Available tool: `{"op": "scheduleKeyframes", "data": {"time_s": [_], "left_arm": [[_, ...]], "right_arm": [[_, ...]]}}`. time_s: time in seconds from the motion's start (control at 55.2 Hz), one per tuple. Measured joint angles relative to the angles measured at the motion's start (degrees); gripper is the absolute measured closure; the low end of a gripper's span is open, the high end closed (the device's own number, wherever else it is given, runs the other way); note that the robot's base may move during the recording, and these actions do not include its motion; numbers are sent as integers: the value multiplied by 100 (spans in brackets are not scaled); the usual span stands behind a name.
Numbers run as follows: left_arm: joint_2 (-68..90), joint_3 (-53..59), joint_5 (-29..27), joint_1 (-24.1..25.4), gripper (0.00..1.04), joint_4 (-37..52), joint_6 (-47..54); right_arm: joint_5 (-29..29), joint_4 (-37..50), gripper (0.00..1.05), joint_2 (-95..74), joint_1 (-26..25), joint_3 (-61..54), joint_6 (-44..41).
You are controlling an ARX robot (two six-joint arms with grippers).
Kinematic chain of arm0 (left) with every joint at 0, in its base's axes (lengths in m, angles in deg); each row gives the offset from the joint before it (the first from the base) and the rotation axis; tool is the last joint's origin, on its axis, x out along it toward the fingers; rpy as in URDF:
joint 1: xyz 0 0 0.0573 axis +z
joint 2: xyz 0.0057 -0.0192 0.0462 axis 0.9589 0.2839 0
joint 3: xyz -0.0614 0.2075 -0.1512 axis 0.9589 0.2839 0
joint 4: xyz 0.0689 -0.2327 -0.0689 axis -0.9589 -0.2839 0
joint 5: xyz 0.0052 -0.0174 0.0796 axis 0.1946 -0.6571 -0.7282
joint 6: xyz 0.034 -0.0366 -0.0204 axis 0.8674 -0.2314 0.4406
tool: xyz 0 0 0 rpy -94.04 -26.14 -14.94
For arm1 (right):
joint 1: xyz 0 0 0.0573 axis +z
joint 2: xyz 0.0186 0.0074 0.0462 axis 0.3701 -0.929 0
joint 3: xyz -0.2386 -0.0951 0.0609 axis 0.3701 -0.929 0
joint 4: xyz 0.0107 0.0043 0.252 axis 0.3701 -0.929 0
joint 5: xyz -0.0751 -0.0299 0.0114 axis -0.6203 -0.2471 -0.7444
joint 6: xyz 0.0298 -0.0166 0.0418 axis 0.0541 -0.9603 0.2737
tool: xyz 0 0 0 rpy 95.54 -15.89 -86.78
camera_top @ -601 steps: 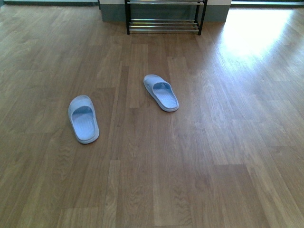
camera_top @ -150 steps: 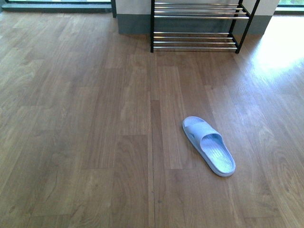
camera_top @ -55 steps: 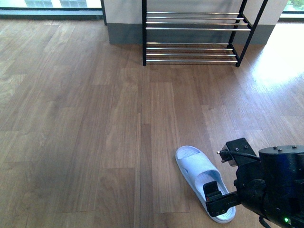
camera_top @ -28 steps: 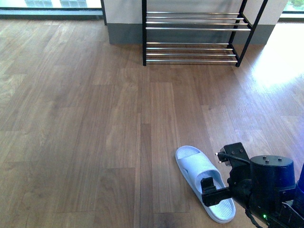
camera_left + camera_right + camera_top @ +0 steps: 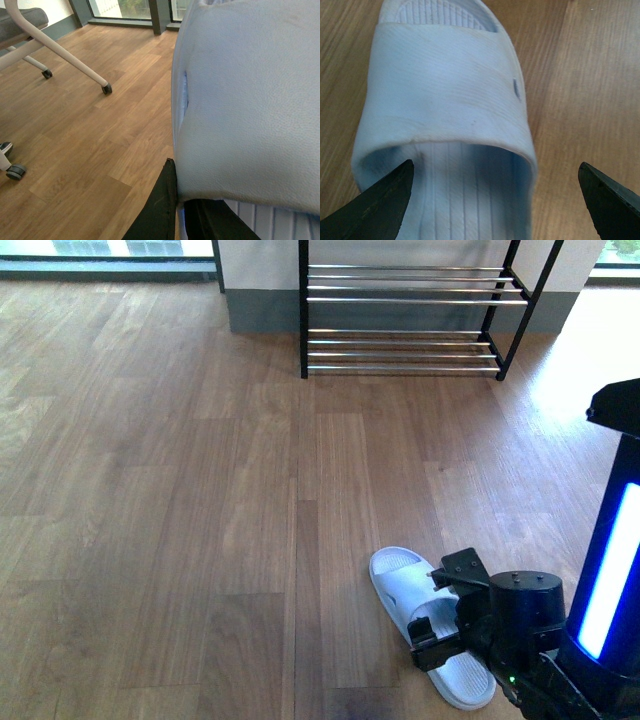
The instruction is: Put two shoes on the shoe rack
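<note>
Brown wood-plank floor (image 5: pixel 180 540) runs to a grey skirting (image 5: pixel 262 312) at the far wall. White chair legs (image 5: pixel 65 55) stand on black castors (image 5: pixel 106 89).

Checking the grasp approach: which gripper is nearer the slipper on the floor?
Right. The right gripper straddles the floor slipper, jaws open; the left gripper, outside the front view, holds the other slipper.

- Front view: even, bright daylight from windows (image 5: pixel 100 248) along the far edge; washed-out glare patch on floor (image 5: pixel 575 390) at far right; sharp throughout.
- Thin glints along chrome bars of shoe rack (image 5: pixel 410 300); blue light strip (image 5: pixel 610 570) at right edge blown out to white.
- Soft, short shadow beneath floor slipper (image 5: pixel 400 580).
- Left wrist view: held slipper (image 5: pixel 250 100) very close, softly focused; boards beyond clearer.
- Right wrist view: flat light; fingertips (image 5: pixel 380 205) of right gripper (image 5: pixel 495 200) dark, blurred wedges.
</note>
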Motion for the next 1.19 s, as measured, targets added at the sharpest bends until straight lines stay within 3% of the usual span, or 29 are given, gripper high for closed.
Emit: {"op": "scheduleKeyframes", "data": {"time_s": [0.199, 0.471, 0.995, 1.195], "left_arm": [[0, 0, 0, 0, 103, 0, 0], [0, 0, 0, 0, 103, 0, 0], [0, 0, 0, 0, 103, 0, 0], [0, 0, 0, 0, 103, 0, 0]], "right_arm": [[-114, -210, 9, -223, 247, 481, 133], [-511, -529, 10, -315, -7, 955, 291], [-566, -372, 101, -234, -109, 734, 295], [-164, 195, 103, 695, -330, -367, -149]]}}
